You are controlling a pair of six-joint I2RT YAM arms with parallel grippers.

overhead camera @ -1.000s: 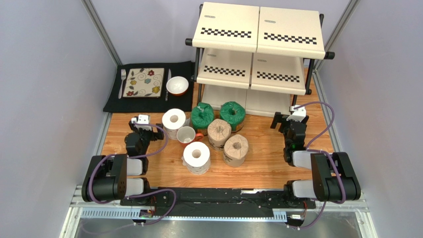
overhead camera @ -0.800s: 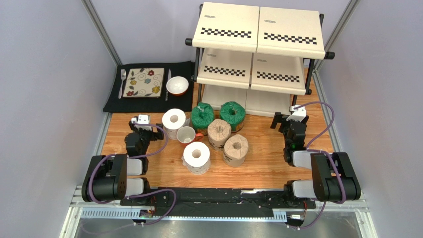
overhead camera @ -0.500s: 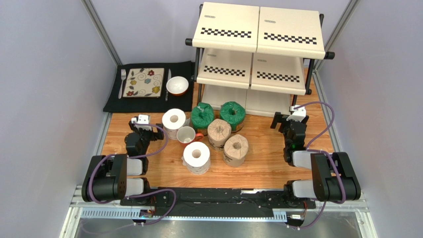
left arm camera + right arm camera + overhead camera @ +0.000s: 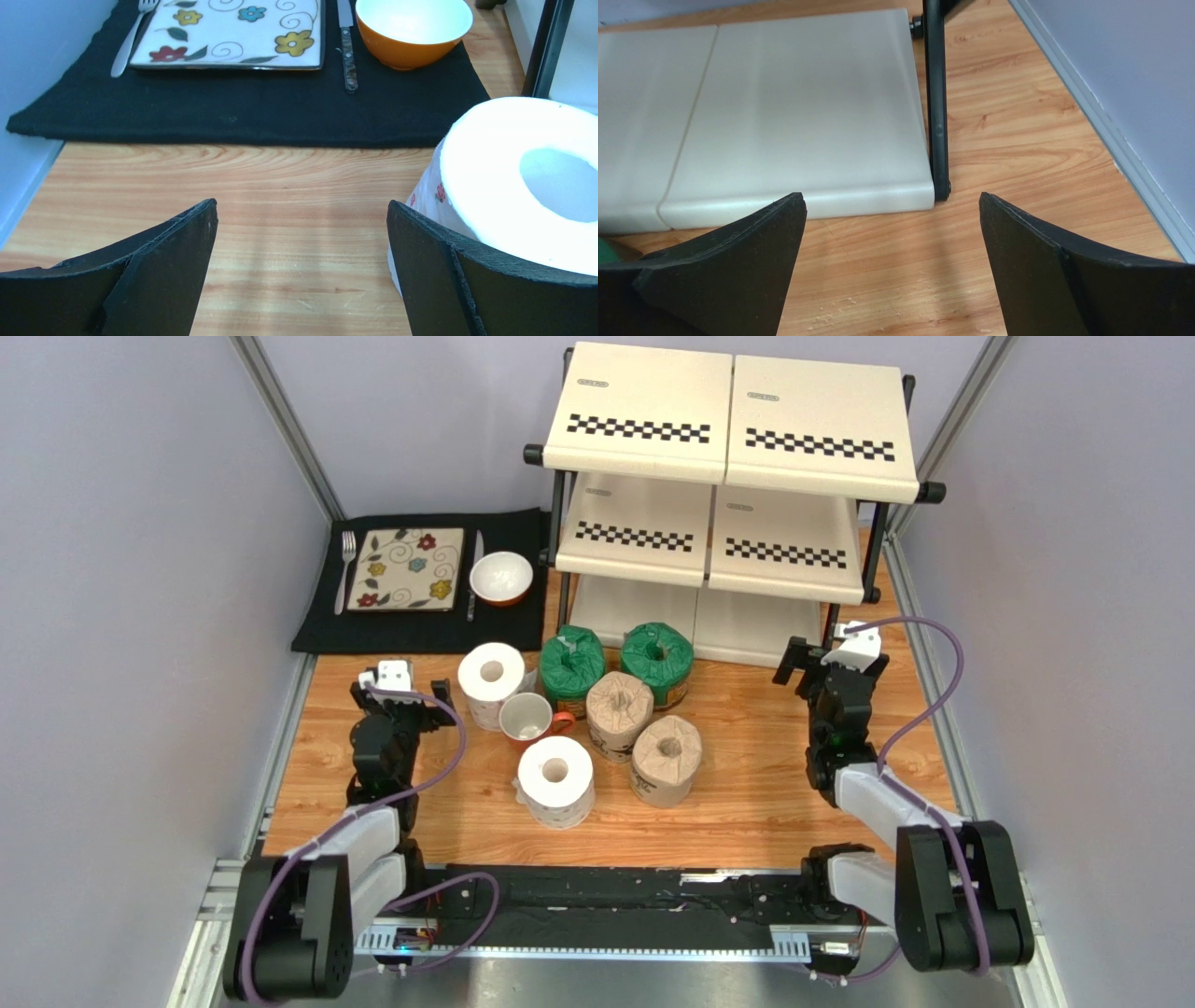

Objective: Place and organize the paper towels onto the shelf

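Six paper towel rolls stand on the wooden table: two white [image 4: 491,678] [image 4: 556,779], two green [image 4: 571,667] [image 4: 657,661], two tan [image 4: 619,713] [image 4: 666,758]. The shelf [image 4: 727,490] stands behind them, its three tiers bare; its bottom panel [image 4: 773,119] shows in the right wrist view. My left gripper [image 4: 385,682] is open and empty, just left of the far white roll [image 4: 519,189]. My right gripper [image 4: 838,650] is open and empty over bare wood by the shelf's right front leg [image 4: 936,105].
A white-and-orange mug [image 4: 529,716] stands among the rolls. A black placemat [image 4: 421,623] at the back left holds a flowered plate [image 4: 407,569], a fork, a knife and a small bowl [image 4: 501,577]. Grey walls close in on both sides.
Both arms have unfolded and reached forward a little. The left gripper shifted slightly left and up; the right gripper moved toward the shelf's right leg. The rolls have not moved.
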